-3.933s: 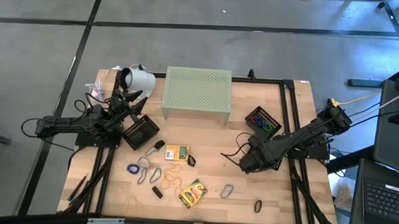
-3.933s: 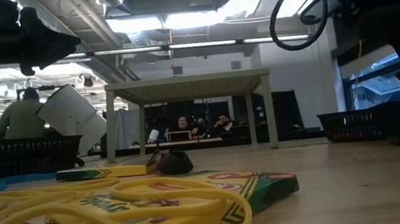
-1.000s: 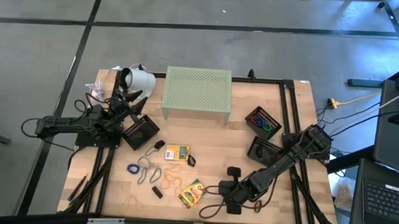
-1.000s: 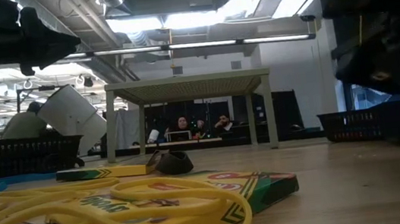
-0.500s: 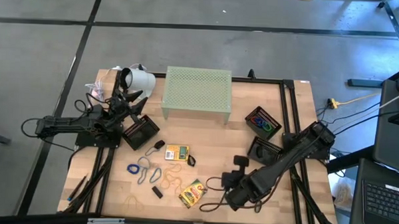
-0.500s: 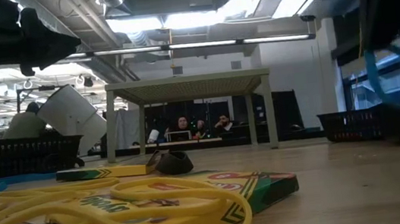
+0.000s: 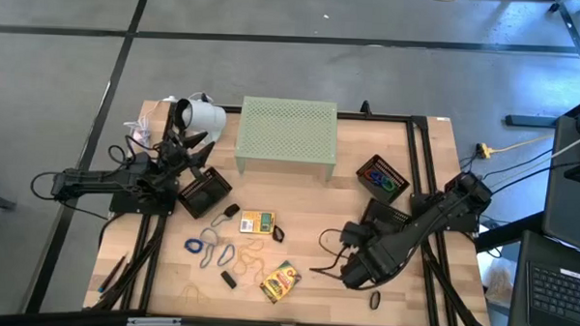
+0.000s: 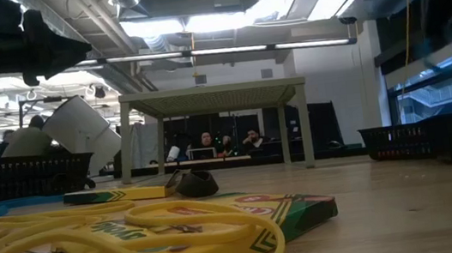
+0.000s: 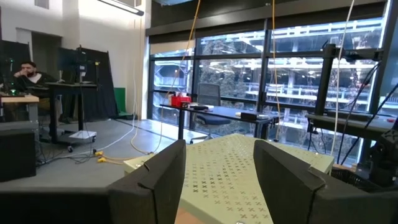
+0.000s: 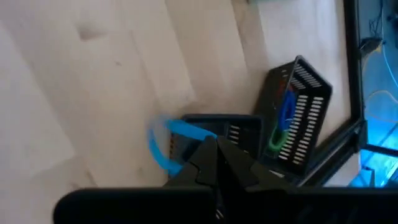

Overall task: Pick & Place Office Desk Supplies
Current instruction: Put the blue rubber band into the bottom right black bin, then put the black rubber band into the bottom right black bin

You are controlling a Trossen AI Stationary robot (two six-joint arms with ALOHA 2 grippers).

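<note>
Right gripper (image 10: 214, 146) is raised over the right half of the counter (image 7: 306, 246), fingers clamped together on a blue clip ring (image 10: 163, 142), which hangs from the tips beside a black mesh tray (image 10: 239, 134). A second black mesh tray (image 7: 382, 177) farther back holds blue, green and red rings.

Left gripper (image 9: 217, 177) waits at the counter's left edge over another mesh tray (image 7: 205, 191), fingers apart and holding nothing, facing the pale green perforated stand (image 7: 286, 132).

Loose supplies lie near the front centre: two small yellow-green boxes (image 7: 281, 280), blue and grey clip rings (image 7: 208, 245), tan rubber bands (image 7: 251, 251) and a little black piece (image 7: 228, 278). A dark ring (image 7: 374, 300) lies apart at front right.
</note>
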